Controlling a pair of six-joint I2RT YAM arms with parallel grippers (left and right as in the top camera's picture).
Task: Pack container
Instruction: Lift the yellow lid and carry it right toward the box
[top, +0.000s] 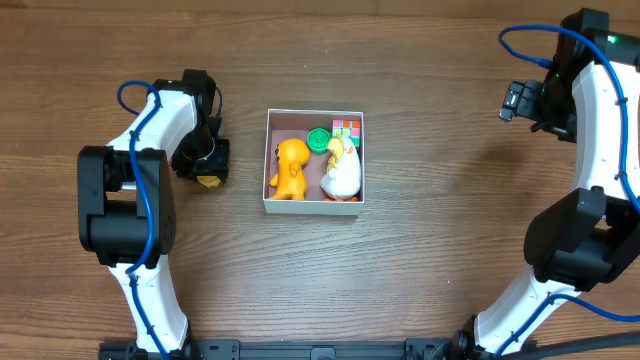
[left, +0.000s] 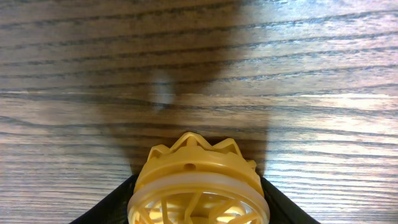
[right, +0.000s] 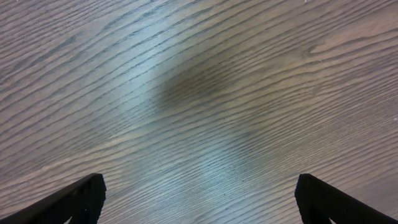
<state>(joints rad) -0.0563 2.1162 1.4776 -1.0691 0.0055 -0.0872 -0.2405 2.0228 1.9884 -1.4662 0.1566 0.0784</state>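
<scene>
Grips pale-yellow toothed plastic wheel (left: 196, 168) in half-closed left gripper (left: 199, 208), left of shallow square thin-walled white container (top: 313, 206) mid-scene. Holds right gripper (right: 199, 193) wide apart, empty, far right. Likely light, flimsy, easily shoved: best steadied by a wall.
</scene>
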